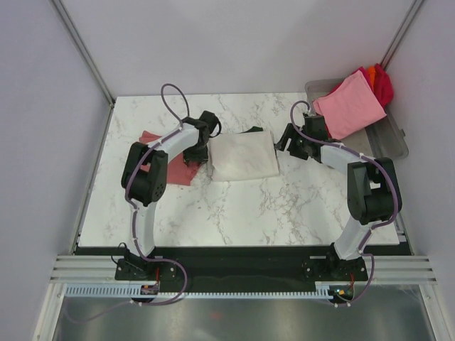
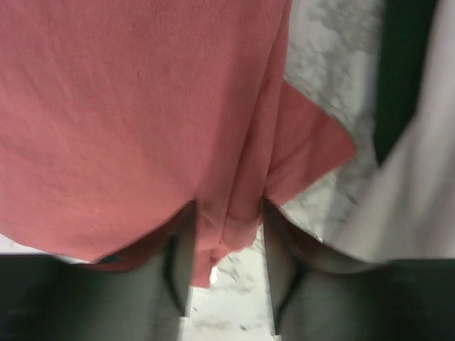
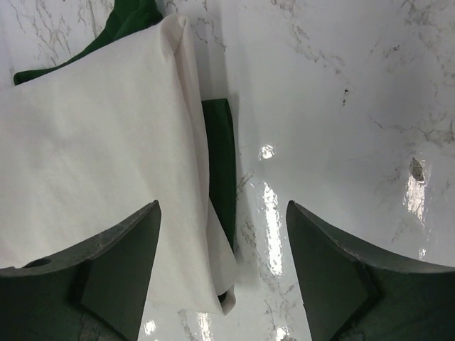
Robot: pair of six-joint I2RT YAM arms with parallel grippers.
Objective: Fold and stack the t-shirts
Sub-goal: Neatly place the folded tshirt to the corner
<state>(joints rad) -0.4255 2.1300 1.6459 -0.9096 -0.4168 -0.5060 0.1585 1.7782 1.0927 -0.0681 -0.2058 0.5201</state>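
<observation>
A cream-white t-shirt (image 1: 243, 156) lies folded mid-table on a dark green t-shirt (image 1: 253, 130) that only peeks out at its far edge and sides. A brick-red t-shirt (image 1: 165, 169) lies to their left. My left gripper (image 1: 195, 154) is at the red shirt's right edge. In the left wrist view it (image 2: 227, 249) is partly open at a bunched fold of the red shirt (image 2: 128, 121). My right gripper (image 1: 284, 139) is open and empty beside the white shirt's right edge. In the right wrist view it (image 3: 224, 234) straddles the edge of the white shirt (image 3: 99, 142) and the green strip (image 3: 219, 156).
A grey bin (image 1: 389, 138) at the back right holds a pink cloth (image 1: 348, 105) and red-orange cloth (image 1: 380, 82). The marble table (image 1: 234, 213) ends at white walls at left, back and right. The white shirt (image 2: 426, 177) and the green one (image 2: 402, 71) also show in the left wrist view.
</observation>
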